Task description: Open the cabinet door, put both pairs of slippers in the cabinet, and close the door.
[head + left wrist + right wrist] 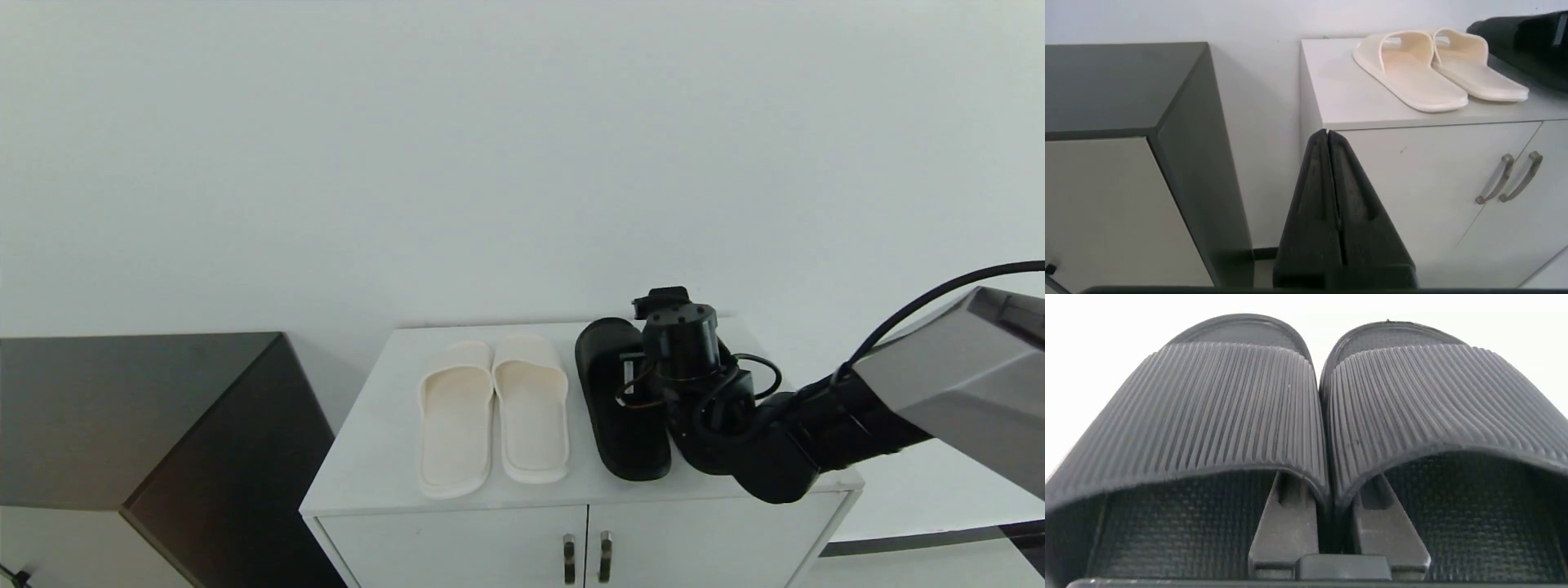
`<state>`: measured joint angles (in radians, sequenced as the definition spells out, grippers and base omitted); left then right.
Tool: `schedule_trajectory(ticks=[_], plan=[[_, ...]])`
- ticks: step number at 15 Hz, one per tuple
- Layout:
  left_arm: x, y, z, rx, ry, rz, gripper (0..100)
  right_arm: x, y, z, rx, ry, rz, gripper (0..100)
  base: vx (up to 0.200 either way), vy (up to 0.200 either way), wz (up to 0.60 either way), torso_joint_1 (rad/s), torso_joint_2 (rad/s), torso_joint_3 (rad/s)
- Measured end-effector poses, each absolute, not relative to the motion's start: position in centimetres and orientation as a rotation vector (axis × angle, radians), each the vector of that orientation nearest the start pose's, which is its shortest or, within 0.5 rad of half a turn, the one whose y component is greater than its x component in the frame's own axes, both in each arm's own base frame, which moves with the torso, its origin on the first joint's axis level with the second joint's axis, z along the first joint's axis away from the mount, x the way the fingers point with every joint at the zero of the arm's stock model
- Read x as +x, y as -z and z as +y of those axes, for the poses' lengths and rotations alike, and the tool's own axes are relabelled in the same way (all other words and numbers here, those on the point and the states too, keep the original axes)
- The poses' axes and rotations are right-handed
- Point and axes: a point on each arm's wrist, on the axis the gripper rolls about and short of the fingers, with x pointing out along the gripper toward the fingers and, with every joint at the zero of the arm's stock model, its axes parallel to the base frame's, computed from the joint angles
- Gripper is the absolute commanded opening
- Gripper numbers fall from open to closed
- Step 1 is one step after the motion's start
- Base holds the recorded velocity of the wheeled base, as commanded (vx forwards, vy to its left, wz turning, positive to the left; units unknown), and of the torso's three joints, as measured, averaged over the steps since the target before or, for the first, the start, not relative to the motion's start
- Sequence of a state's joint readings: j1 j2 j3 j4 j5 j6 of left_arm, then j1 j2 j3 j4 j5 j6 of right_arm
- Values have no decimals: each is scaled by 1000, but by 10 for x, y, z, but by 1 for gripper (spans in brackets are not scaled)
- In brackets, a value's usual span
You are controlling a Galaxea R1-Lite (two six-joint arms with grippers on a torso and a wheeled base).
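A pair of black slippers lies on the right half of the white cabinet top. A cream pair rests side by side to their left. My right gripper has one finger under each ribbed black strap, and it is shut on the two inner strap edges between them. In the head view this gripper sits over the black pair. The left gripper is shut and empty, low beside the cabinet's left front corner. Both cabinet doors are closed, with their handles meeting in the middle.
A dark cabinet stands to the left of the white one, with a narrow gap between them. A plain white wall rises behind. In the left wrist view, the cream slippers and door handles lie ahead.
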<state>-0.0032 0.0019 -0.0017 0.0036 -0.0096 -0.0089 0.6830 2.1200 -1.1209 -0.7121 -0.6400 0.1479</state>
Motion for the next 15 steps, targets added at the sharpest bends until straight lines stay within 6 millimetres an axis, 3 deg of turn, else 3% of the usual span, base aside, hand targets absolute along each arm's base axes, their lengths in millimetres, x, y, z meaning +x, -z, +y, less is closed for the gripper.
schedule_trajectory(ticks=[4,9,12,15], plan=[[-23,-76,0,-8,11,4,0,283,-150,229,-22,-124,227,0,0,0,0,0,0,0],[-23,-75,0,-6,14,5,0,205,-157,196,5,-488,332,0,0,0,0,0,0,0],[-23,-76,0,-8,14,5,0,189,-162,192,8,-528,319,0,0,0,0,0,0,0],[-23,-76,0,-8,14,5,0,182,-164,191,8,-559,314,0,-200,0,0,9,4,-1]])
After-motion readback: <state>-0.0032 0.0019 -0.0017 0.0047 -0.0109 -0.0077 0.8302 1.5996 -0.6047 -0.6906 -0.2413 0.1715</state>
